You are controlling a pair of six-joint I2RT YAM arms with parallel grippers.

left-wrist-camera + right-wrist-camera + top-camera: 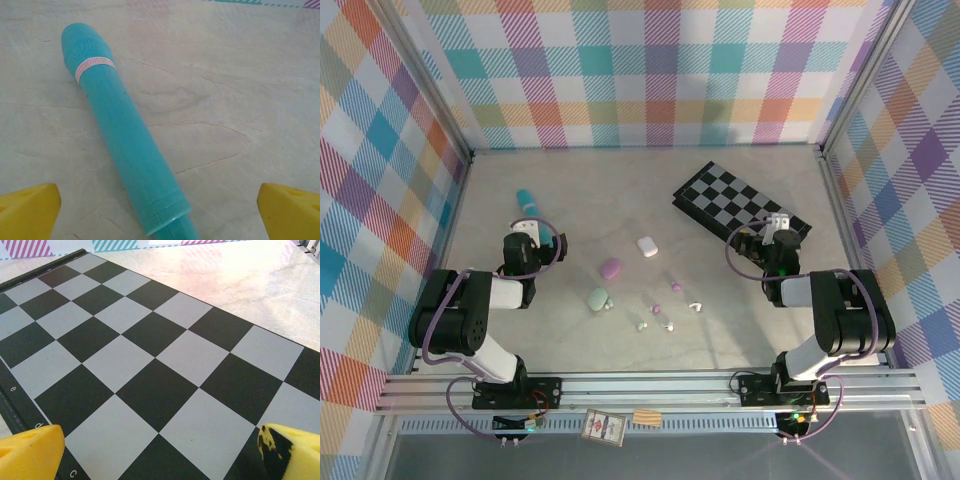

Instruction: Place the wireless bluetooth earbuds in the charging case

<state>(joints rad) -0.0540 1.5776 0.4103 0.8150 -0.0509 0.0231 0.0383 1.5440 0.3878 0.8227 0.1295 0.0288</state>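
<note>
From above, take the lilac case (610, 267) at mid-table as your mark. The white case (647, 246) sits just beyond it to the right, and the mint case (598, 298) just nearer than it. The earbuds (657, 309) are scattered loose on the table (620, 190) nearer than the lilac case and to its right, all outside the cases. One mint bud (608, 307) lies right beside the mint case. They are too small for you to read a long axis or a heading. Your left gripper (527, 232) hangs left of the lilac case, over a teal tube (526, 200) that slants away to the far left. Your right gripper (778, 222) is well to the right of the lilac case, over the near corner of a chessboard (730, 195).

At the left wrist, the yellow fingertips (30, 207) sit in the bottom corners, spread wide and grasping nothing. The teal tube runs between them untouched, with its banded, rounded end pointing up and left.

At the right wrist, the fingertips (31, 450) are likewise spread wide with nothing held. Chessboard squares lie below them.
</note>
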